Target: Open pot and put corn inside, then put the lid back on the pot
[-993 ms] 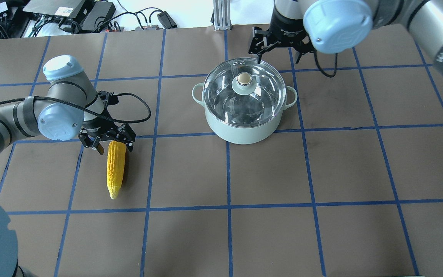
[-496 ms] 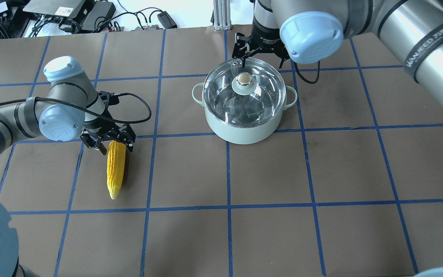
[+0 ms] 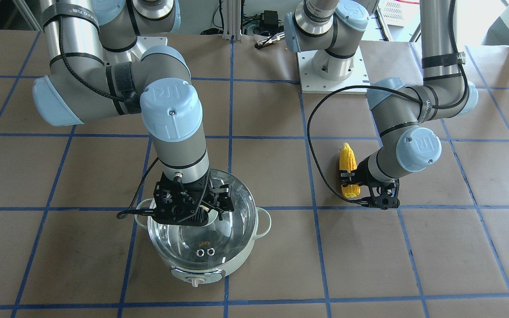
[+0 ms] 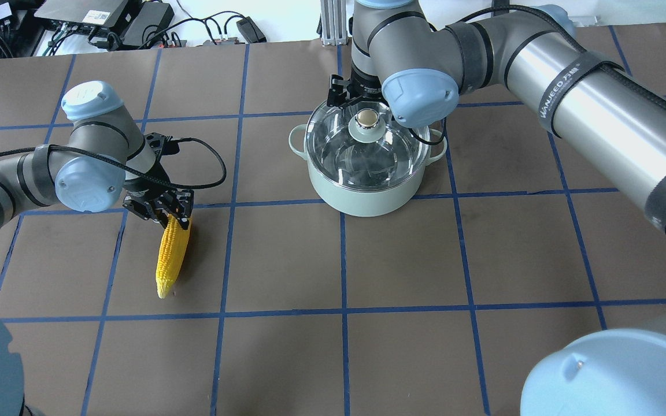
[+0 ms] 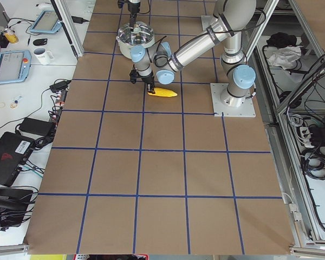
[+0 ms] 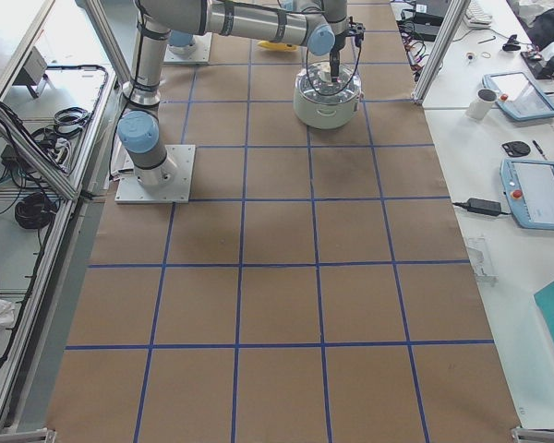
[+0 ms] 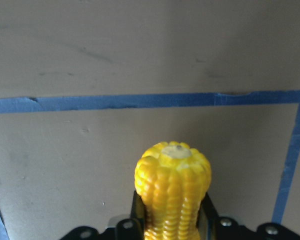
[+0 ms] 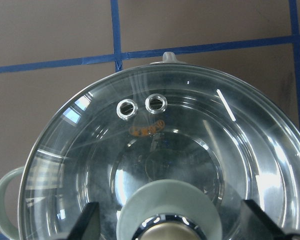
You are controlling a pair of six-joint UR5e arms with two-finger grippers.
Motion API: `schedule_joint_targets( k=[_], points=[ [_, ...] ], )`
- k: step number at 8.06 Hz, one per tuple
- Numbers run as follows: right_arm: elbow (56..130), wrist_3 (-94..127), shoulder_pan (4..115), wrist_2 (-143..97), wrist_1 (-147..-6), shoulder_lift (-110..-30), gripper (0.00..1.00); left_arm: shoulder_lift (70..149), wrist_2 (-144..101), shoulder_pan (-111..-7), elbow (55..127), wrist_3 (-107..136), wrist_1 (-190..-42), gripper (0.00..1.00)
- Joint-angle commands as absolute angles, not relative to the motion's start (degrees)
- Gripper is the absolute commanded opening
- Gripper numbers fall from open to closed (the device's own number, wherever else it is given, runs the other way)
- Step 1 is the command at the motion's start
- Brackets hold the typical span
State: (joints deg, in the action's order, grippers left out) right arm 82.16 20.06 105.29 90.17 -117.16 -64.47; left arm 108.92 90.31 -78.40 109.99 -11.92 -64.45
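Lid point(image 4: 341, 153), seated on pot point(image 4: 362, 199), now directly beneath right end effector point(image 8: 172, 222), jaws apart astride knob point(image 4: 366, 119), lift-off pending; corn point(image 4: 170, 257) newly clamped in left end effector point(image 4: 176, 221), ready for carrying.

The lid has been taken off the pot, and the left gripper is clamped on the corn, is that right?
No, the lid sits on the pot, as the overhead view shows. The left gripper is indeed clamped on the corn.
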Motion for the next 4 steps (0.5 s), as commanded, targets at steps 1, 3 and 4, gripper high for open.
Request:
schedule_joint_targets(
  k=[1,3,4],
  points=[
    [82.2,20.9,105.3,90.1,-117.4,-64.5,0.73,107.2,90.7,-78.8,110.0,-11.7,-66.3,0.01],
    [82.2,20.5,105.2,90.1,-117.0,-64.6,0.55,104.4,91.3,-78.8,109.3,-7.9,-71.7,0.0],
    [82.2,20.0,105.2,90.2,-116.9,-64.5,0.49,103.8,91.1,-79.0,109.5,-6.3,-72.4,0.0]
  ],
)
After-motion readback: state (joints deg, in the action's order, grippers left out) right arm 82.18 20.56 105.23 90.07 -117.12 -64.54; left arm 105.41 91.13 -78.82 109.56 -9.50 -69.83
